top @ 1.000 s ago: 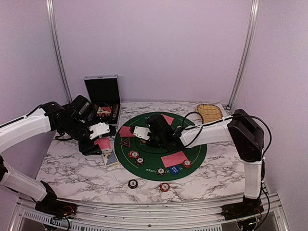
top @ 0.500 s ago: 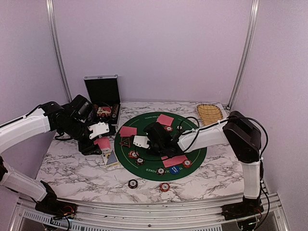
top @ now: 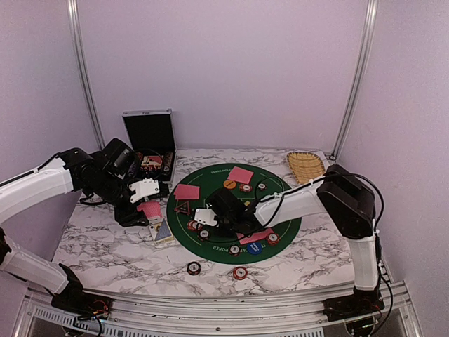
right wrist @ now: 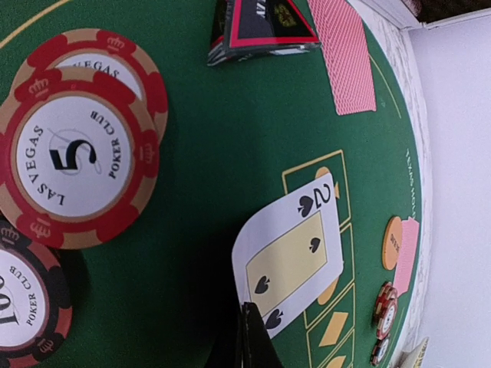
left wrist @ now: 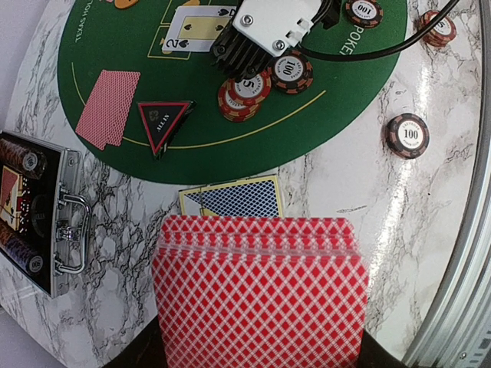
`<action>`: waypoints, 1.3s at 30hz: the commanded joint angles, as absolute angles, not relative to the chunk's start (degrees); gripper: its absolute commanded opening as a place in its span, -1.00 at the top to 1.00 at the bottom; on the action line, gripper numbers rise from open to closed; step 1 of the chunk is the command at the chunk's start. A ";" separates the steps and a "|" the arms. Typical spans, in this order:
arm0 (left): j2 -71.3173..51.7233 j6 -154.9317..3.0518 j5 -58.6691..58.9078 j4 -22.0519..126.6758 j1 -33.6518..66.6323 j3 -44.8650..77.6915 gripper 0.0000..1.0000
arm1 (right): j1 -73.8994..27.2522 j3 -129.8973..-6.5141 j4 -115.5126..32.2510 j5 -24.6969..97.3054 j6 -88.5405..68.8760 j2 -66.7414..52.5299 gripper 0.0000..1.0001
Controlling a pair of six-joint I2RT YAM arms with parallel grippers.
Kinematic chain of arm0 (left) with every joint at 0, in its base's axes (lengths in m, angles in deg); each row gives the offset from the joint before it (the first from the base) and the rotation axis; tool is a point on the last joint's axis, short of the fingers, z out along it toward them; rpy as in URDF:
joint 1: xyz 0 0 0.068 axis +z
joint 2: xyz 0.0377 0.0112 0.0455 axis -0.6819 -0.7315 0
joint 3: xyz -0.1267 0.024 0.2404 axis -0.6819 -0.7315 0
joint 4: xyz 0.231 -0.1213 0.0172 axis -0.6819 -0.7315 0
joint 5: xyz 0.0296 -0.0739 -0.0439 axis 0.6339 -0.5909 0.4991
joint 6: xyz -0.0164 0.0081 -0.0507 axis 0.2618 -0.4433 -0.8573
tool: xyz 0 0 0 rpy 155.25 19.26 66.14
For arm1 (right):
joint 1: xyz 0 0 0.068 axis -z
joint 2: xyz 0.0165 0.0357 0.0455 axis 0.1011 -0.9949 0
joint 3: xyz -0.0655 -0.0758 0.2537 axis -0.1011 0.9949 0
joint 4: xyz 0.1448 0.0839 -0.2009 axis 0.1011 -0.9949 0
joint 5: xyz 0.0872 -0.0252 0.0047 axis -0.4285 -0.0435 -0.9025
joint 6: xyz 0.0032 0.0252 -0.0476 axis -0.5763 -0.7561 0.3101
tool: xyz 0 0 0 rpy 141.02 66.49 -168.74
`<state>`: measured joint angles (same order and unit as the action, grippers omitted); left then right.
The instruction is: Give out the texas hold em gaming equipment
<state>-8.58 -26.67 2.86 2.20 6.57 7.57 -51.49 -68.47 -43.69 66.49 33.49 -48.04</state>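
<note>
Top external view: hard to read the right jaws, buried under the right arm [top: 298,200] low over the green mat [top: 289,223]. Right wrist view settles it: pressed together into one dark tip at the bottom edge, at the near corner of a face-up two of spades [right wrist: 295,257]. Contact with that card impossible to judge. Same card with only a corner covered by the black right fingers in the left wrist view.

Left jaws hidden beneath a deck of red-backed cards [left wrist: 257,295], pinching it over the desk [top: 105,246] just left of the mat. Deck's upper edge blurred. Blue-patterned card [left wrist: 234,201] box flat on the marble, its near end lost behind the deck.

"100" chip [right wrist: 19,307] cut by the frame edge, beside two overlapping red "5" chips [right wrist: 73,157]. Triangular marker [right wrist: 265,23] cropped at the top; on the mat's left part, near the left face-down card [top: 186,191]. Orange button [top: 229,184] and far face-down card [top: 242,174] at the far side. Blue button [top: 254,247] at the near rim; near face-down card [top: 254,235] partly under the arm. Loose chip [top: 193,267] and second loose chip [top: 239,272] off the mat.

White marble, grey veins. Pale lilac walls, two metal uprights. Open black case [top: 149,140] far left, wicker basket [top: 306,165] far right.
</note>
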 commanded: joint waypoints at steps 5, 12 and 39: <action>-7.32 -26.63 1.98 1.26 6.87 8.41 1.00 | -51.60 -71.59 -45.23 66.16 31.63 -49.74 0.79; -7.22 -26.57 1.79 1.17 6.87 8.29 1.00 | -50.82 -72.80 -45.33 65.98 30.15 -50.04 0.44; -7.30 -26.16 -0.09 0.57 6.87 9.60 1.00 | -43.09 -77.63 -42.78 58.02 4.06 -32.34 -0.98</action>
<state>-8.58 -26.45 1.64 1.85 6.57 7.62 -46.36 -72.71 -42.90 65.68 16.62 -35.23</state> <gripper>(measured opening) 0.648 0.989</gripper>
